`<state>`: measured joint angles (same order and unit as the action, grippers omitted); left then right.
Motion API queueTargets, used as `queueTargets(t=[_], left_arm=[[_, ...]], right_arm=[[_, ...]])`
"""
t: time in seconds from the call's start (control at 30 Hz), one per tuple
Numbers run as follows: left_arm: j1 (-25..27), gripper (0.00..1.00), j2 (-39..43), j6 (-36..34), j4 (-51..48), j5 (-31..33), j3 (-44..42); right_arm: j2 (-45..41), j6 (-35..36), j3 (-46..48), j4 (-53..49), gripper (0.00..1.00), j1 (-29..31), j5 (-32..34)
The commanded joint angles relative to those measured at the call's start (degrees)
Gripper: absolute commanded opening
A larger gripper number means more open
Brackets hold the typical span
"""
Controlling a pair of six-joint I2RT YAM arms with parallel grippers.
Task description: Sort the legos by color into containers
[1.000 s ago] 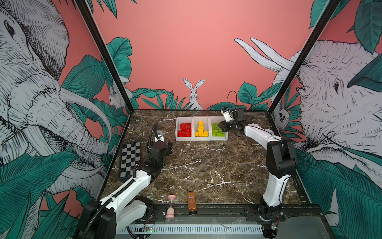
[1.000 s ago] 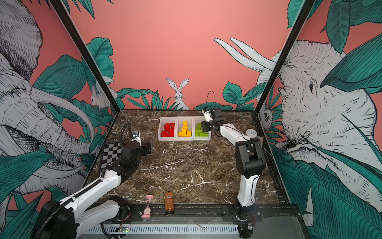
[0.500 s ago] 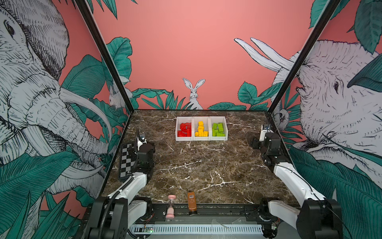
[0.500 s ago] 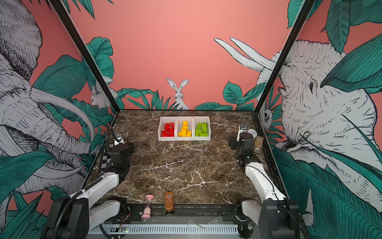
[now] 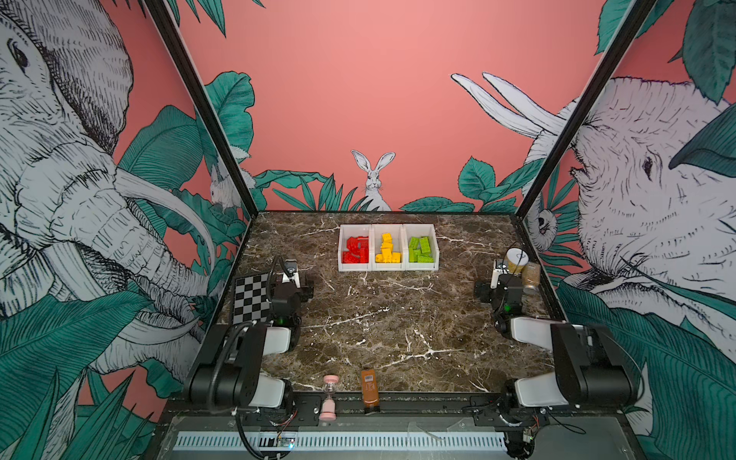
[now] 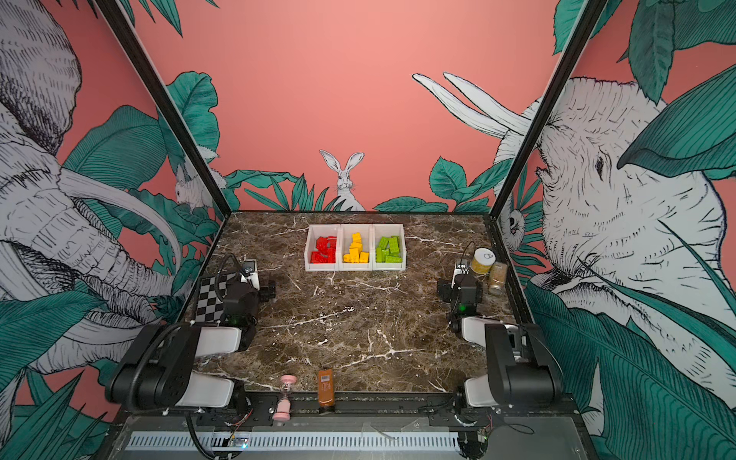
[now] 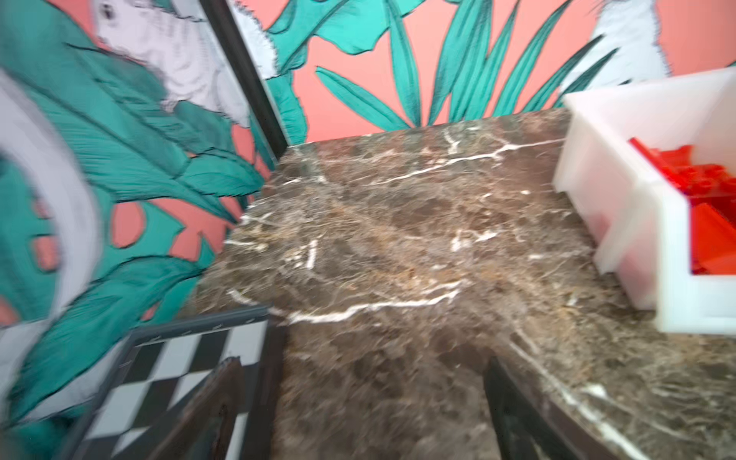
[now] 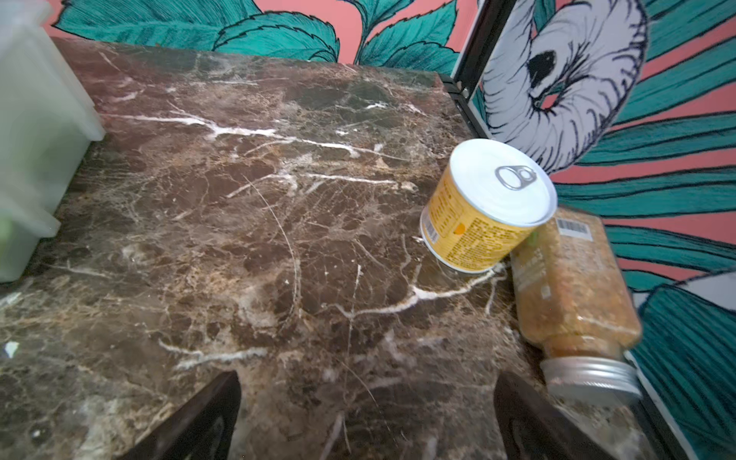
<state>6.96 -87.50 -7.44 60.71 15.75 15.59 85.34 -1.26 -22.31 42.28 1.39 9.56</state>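
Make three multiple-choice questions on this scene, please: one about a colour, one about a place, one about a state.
1. The legos in the middle bin are: A red; B yellow; C green.
2. The can stands: A in a bin; B at the front edge; C beside the jar.
3. The right gripper is: A open and empty; B shut on a lego; C shut on the can.

1 B: both top views show only yellow pieces there.
2 C: the right wrist view shows them side by side.
3 A: its fingers stand wide apart, nothing between.
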Motion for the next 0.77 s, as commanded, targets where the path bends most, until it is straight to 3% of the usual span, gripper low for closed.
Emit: queueTargets(t=[0.0,0.03,0.13,0.73], left_arm=[[-0.38,0.98,-1.04,0.29,-1.08,-2.20,3.34],[-0.78,0.98,0.56,1.69,-9.71,-1.19,6.15],[-2.83,0.98,-1.82,2.98,-7.14,-2.69,6.57],[-2.83,0.98,-1.26,2.90,-9.18,-3.09,6.92]], right_arm=[[2.20,1.27,0.43,8.88,0.98,-0.20,-3.44],[1.50,0.93,-0.96,4.93,0.98,-0.16,-2.67],[2.50,0.99,-0.44,7.65,0.98,-0.02,-2.95],[2.00,1.00,-0.79,6.08,0.98,-0.02,-2.76]])
